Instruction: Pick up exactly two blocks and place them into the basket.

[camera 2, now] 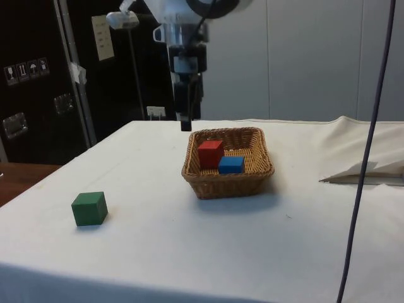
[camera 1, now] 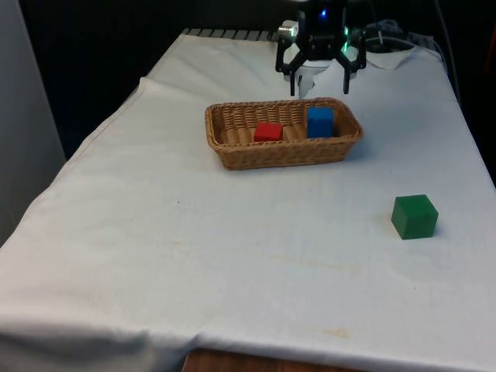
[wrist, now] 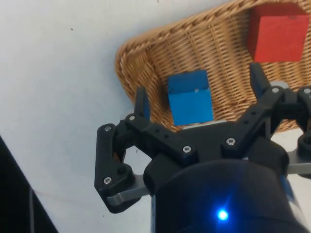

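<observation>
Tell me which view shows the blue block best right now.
The wrist view: the blue block sits large and unobstructed in the basket, framed by the open gripper. The front view shows it whole but small, apart from the red block. In the side view it lies beside the red block.

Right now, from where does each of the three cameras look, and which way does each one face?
Front view: sits at the table's near end, looks along the white cloth to the basket; the gripper hangs open above it.
Side view: sits beside the table, faces across it; the arm comes down above the basket's left edge.
Wrist view: rides on the wrist, looks down past the jaws at the blue block.
Shared: front and side views both show the green block on the cloth and the red block in the basket.
</observation>
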